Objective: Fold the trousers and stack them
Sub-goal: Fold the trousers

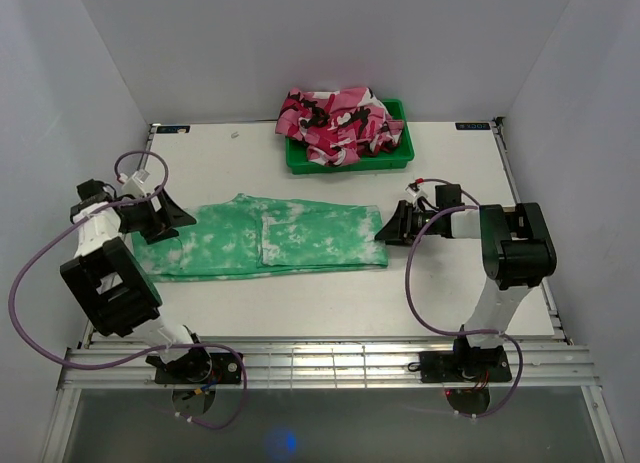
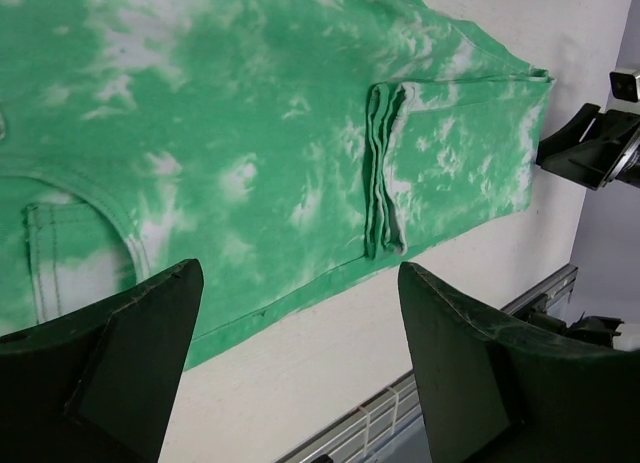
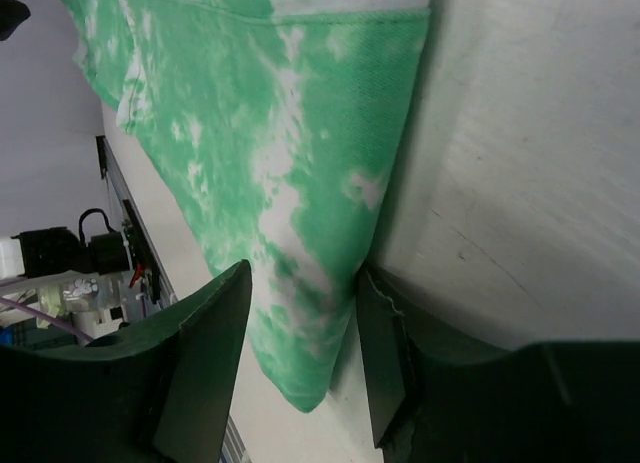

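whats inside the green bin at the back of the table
A crumpled pink, white and dark patterned cloth fills the green bin. Its floor and anything beneath the cloth are hidden.

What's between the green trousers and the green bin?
Nothing, just bare white table between the trousers and the bin, clear in the top view.

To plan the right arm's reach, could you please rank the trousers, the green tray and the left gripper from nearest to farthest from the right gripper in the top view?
1. trousers: their right end lies at the right gripper.
2. green tray: at the table's far side, slightly to its left.
3. left gripper: across the table, at the trousers' other end.
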You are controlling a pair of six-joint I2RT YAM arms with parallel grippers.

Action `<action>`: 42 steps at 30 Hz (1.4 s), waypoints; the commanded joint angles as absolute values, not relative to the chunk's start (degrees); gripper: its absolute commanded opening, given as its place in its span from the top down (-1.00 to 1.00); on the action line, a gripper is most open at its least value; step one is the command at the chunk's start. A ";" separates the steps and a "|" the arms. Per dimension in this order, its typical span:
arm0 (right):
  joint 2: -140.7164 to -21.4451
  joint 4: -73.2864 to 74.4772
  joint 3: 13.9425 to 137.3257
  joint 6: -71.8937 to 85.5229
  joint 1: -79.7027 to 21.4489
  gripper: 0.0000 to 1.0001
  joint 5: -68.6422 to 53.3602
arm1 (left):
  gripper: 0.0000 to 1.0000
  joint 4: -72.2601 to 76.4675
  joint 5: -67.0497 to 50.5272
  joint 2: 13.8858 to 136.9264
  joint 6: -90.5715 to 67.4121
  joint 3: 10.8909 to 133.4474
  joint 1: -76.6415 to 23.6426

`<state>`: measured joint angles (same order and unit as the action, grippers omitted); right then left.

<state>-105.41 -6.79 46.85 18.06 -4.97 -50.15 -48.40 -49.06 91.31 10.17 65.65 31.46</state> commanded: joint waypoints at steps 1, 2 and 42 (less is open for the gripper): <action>-110.03 -9.31 46.23 18.89 -6.94 -0.03 -45.88 | -0.81 -51.41 -51.86 90.88 13.62 67.94 35.32; -111.26 -9.66 46.49 19.42 -7.20 0.01 -46.14 | -0.82 -51.59 -51.86 91.05 13.88 68.11 36.38; -110.74 12.83 49.22 0.78 12.13 -0.30 -51.59 | -0.79 -48.96 -43.68 105.29 20.39 65.83 43.60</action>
<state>-107.39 16.23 51.48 1.17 12.43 -58.83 -50.24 -41.41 104.36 20.38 65.71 44.07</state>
